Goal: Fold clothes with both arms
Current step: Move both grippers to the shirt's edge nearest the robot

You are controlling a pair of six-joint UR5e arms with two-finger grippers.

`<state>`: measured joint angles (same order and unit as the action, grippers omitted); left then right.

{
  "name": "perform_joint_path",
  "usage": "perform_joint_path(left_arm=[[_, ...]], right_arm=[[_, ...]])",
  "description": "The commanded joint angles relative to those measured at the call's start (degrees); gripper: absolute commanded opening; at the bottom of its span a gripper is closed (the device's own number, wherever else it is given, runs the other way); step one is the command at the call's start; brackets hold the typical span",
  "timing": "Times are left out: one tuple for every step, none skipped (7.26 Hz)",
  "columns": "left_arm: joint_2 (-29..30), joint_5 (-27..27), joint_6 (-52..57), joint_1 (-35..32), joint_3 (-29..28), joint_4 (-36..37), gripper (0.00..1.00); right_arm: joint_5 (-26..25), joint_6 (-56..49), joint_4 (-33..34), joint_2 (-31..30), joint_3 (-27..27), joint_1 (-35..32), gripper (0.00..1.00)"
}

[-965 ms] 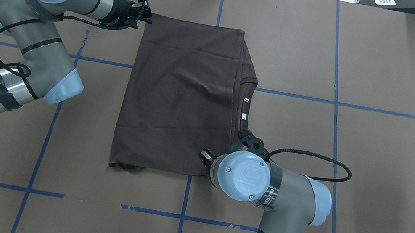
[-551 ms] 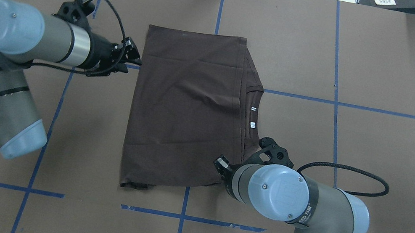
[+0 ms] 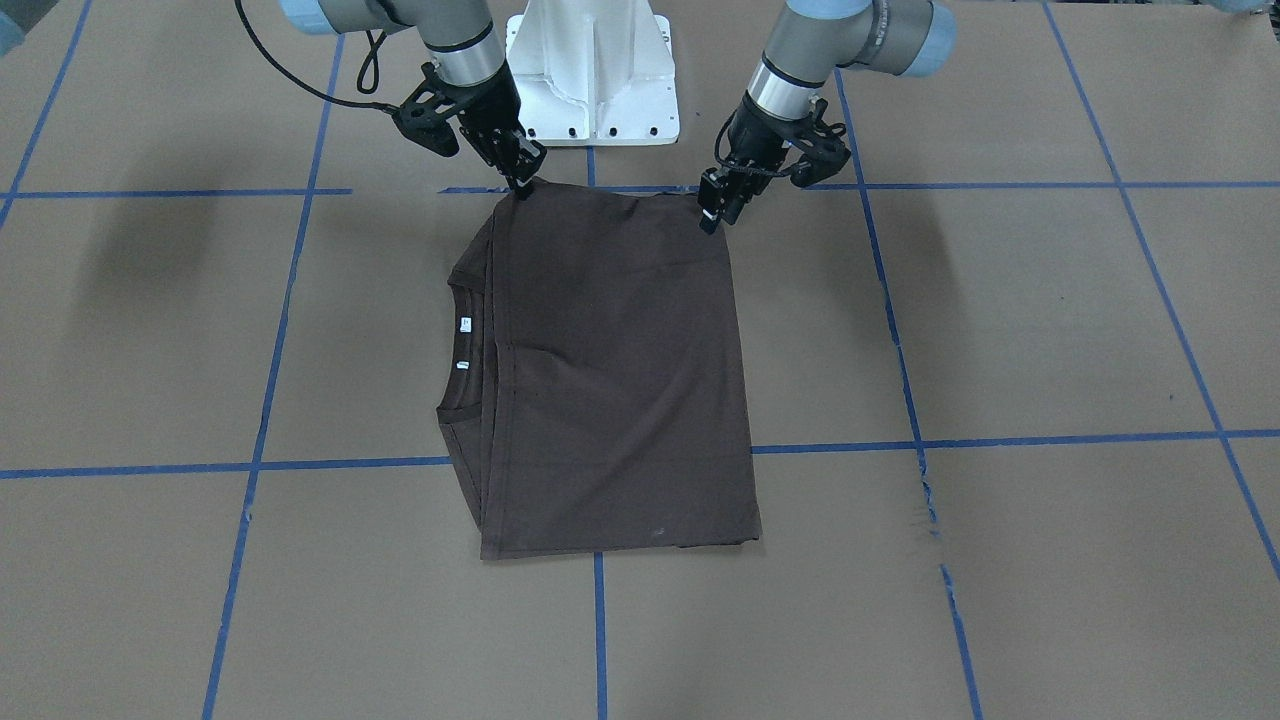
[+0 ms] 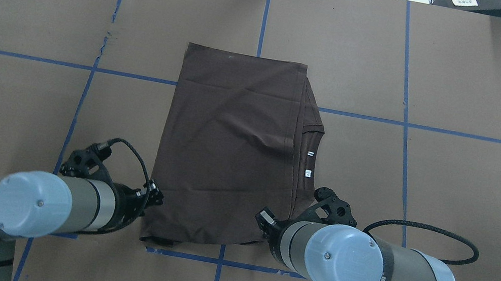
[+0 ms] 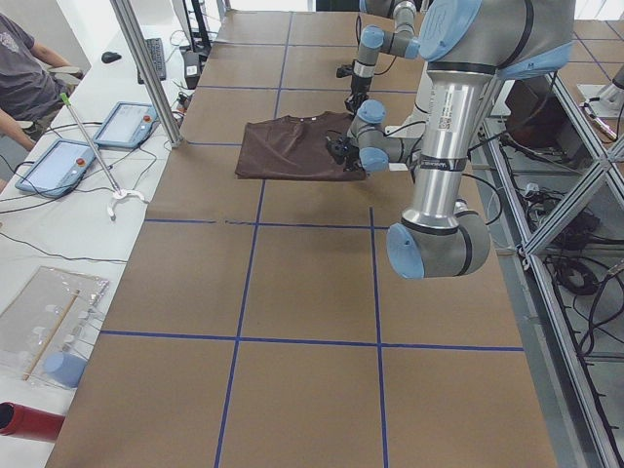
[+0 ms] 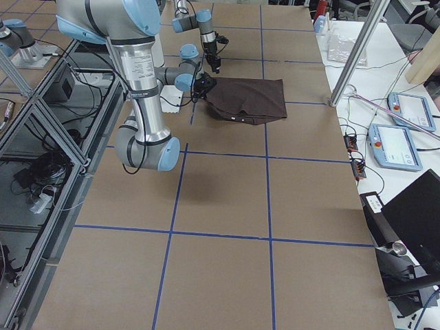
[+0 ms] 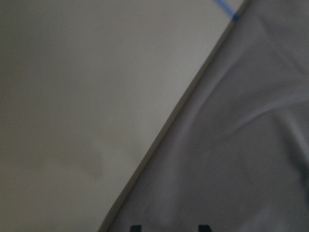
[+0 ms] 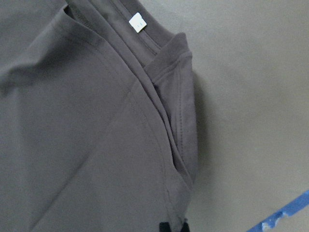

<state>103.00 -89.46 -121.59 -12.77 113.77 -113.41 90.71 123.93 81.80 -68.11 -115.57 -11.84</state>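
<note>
Dark brown T-shirt (image 4: 228, 147) lies folded flat in the middle of the table (image 4: 452, 196), with collar and white neck tags (image 4: 310, 153) showing along its right side. Both arms are at the shirt's edge nearest the robot. The right gripper (image 3: 524, 183) is closed, pinching the right corner of that edge. The left gripper (image 3: 711, 212) is at the left corner, fingers parted over the cloth, gripping nothing. White base (image 3: 592, 70) is just behind.

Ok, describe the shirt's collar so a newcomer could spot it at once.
On the brown table, find the dark folded T-shirt at centre. In the overhead view its collar peeks out along the right-hand long edge, the only part carrying two small white tags.
</note>
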Motion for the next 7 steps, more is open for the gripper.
perform_joint_path(left_arm=[[0.01, 2.52, -3.22, 3.72, 0.22, 3.72, 0.5], [0.01, 2.54, -3.22, 4.16, 0.22, 3.81, 0.5], [0.09, 2.54, -3.22, 4.6, 0.57, 4.6, 0.5], [0.18, 2.54, -3.22, 5.12, 0.49, 5.47, 0.5], [0.27, 2.54, -3.31, 5.13, 0.57, 5.48, 0.45], [0.27, 2.63, -3.39, 5.13, 0.57, 5.48, 0.31], [0.01, 2.63, -3.31, 5.04, 0.49, 5.57, 0.04]], right_arm=[[-0.01, 0.09, 0.02, -0.1, -0.09, 0.24, 0.0], [-0.01, 0.18, 0.02, -0.1, -0.09, 0.24, 0.0], [-0.01, 0.18, 0.02, -0.1, -0.09, 0.24, 0.0], [-0.01, 0.18, 0.02, -0.1, -0.18, 0.15, 0.0], [-0.01, 0.18, 0.02, -0.1, -0.18, 0.15, 0.0], [-0.01, 0.18, 0.02, -0.1, -0.18, 0.15, 0.0], [0.08, 0.18, 0.02, -0.62, -0.44, 0.15, 0.0]])
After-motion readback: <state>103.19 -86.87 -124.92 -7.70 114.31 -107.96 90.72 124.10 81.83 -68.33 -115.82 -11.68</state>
